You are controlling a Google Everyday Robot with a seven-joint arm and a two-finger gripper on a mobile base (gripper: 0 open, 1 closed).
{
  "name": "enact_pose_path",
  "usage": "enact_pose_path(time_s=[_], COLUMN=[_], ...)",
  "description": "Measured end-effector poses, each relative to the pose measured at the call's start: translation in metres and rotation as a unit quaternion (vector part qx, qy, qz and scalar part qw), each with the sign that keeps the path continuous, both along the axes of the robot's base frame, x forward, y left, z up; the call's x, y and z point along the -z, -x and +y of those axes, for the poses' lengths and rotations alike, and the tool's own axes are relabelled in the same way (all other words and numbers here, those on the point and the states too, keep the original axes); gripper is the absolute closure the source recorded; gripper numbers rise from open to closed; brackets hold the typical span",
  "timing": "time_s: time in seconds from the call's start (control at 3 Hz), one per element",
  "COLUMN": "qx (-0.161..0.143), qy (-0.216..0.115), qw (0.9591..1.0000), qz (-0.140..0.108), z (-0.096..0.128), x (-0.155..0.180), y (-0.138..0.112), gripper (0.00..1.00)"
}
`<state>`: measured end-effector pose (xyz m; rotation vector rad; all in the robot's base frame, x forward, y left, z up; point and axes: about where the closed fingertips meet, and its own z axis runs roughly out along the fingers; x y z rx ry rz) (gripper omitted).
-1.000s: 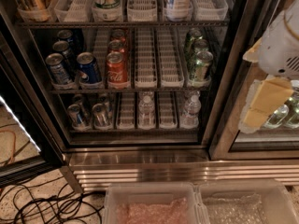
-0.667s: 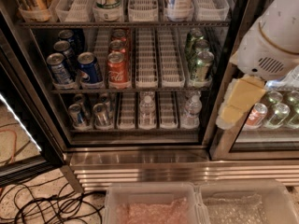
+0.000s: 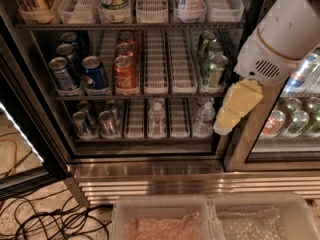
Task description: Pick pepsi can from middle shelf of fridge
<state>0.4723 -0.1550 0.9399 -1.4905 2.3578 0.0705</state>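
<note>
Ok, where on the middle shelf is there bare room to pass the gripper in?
Two empty white lanes between the red cola can and the green cans are the bare gap. The left is crowded: the pepsi can stands between pale blue cans and the cola can. The gripper hangs right of the green cans.

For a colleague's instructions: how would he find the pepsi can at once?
In front of the fridge, the gripper hangs at the right end of the middle shelf. At its left front stands the pepsi can: deep blue, between a paler blue can and a red cola can.
</note>
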Motion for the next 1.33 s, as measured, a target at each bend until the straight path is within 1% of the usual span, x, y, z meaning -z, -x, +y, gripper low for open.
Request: enact_pose_path(time_s=[0.33,0.67,1.0,1.33], qx=[0.014,0.058,0.090,0.090], qy=[-0.006,-0.040,-0.069,-0.069], qw=[0.9998,0.9974,0.9935,0.9935], qz=[-0.012,-0.014,0.009,0.009], z=[0.021,0.063,0.096,0.096], x=[0.016,0.050,0.078,0.078], y=[0.002,-0.009,-0.020,-0.020], gripper=[0.00,0.00,0.00,0.00])
